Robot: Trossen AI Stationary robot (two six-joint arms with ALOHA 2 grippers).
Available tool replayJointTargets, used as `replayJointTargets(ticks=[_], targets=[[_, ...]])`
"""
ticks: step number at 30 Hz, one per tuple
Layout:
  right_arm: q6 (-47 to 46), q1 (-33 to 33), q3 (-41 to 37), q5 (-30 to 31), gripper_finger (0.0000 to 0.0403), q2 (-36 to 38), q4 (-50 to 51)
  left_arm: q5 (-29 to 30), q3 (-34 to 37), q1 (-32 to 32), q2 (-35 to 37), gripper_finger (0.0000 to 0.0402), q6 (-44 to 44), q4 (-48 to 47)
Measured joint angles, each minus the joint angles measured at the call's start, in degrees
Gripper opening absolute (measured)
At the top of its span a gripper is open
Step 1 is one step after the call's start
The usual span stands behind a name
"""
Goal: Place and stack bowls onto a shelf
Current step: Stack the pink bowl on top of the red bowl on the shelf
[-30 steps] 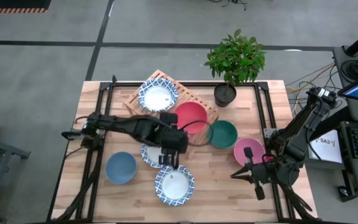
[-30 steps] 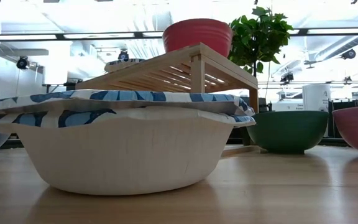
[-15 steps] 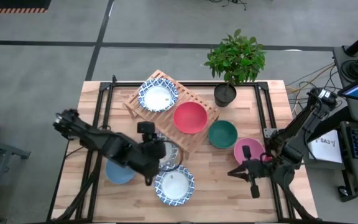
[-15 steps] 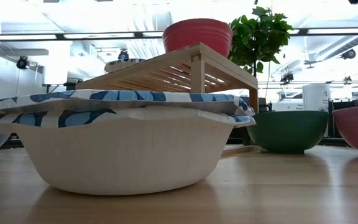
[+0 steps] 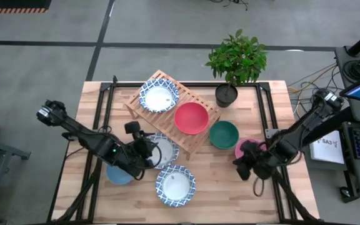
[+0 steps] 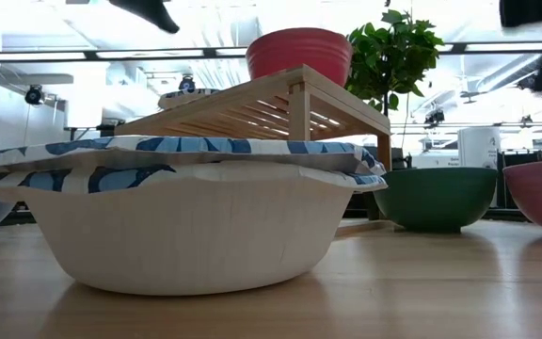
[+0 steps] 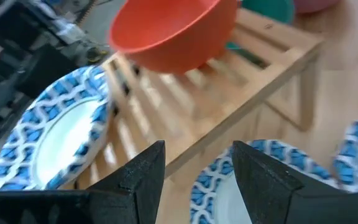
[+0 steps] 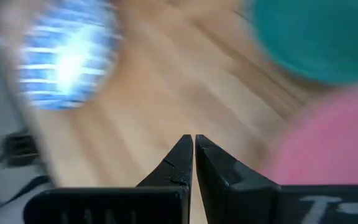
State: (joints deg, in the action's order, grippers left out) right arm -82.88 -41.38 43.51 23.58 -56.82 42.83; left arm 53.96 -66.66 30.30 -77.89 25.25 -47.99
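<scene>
Finding the front white bowl (image 5: 175,185) nearest, sitting on the table (image 5: 217,187) close to its front edge. Finding the blue bowl (image 5: 116,176) just to its left, partly hidden under the left arm.

Just behind, finding the left gripper (image 7: 194,168) hovering over the middle white bowl (image 5: 165,150), fingers partly open and gripping nothing, facing the shelf (image 5: 188,95).

Over on the right side, finding the right gripper (image 8: 193,149) hanging at the near edge of the pink bowl (image 5: 242,146), fingers pressed together and pinching nothing.

Farther back, finding the green bowl (image 5: 224,134) resting on the table between the pink bowl and the shelf, just beside both.

Beyond that, seeing the shelf lying at an angle across the middle of the table and carrying two bowls: the red bowl (image 5: 190,118) at its right end and the far white bowl (image 5: 159,97) at its left end, well apart.

Farthest back, noting the potted plant (image 5: 236,59) standing by the table's rear edge, just behind the shelf's right end.
</scene>
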Motion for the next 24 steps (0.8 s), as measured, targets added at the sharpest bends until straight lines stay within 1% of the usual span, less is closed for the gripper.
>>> replayJointTargets(ticks=[2, 5, 7, 11, 15, 19, 21, 24], targets=[[-4.67, 2.19, 0.17, -4.61, 0.0009, 0.00, 5.88, 1.70, 2.17, 0.02, 1.04, 0.0169, 2.20, -0.06], [-6.36, 4.99, 0.24, -8.93, 0.0009, 0.00, 8.81, 2.57, 4.45, 0.00, 2.00, 0.0169, 5.79, -0.01], [-5.94, 6.57, 0.36, -10.47, 0.0009, 0.00, 8.36, 2.64, 5.47, 0.00, 2.41, 0.0169, 7.84, 0.01], [-4.13, 8.65, 3.68, -10.30, 0.0009, -1.59, 9.37, 2.66, 6.55, 0.00, 2.39, 0.0169, 9.95, -0.02], [-3.03, 10.39, 9.13, -11.00, 0.0009, -6.49, 16.80, 2.66, 6.65, 0.00, 1.72, 0.0169, 10.65, 0.01], [-1.76, 11.41, 14.13, -15.39, 0.0009, -13.32, 27.18, 2.65, 6.71, 0.00, 1.19, 0.0169, 11.39, 0.04], [0.24, 11.43, 15.94, -16.82, 0.0010, -16.39, 29.40, 2.62, 6.74, 0.00, 1.12, 0.0169, 11.51, 0.02], [3.73, 11.43, 18.17, -18.77, 0.0022, -19.89, 29.04, 2.61, 6.76, 0.00, 1.11, 0.0169, 11.46, 0.02]])
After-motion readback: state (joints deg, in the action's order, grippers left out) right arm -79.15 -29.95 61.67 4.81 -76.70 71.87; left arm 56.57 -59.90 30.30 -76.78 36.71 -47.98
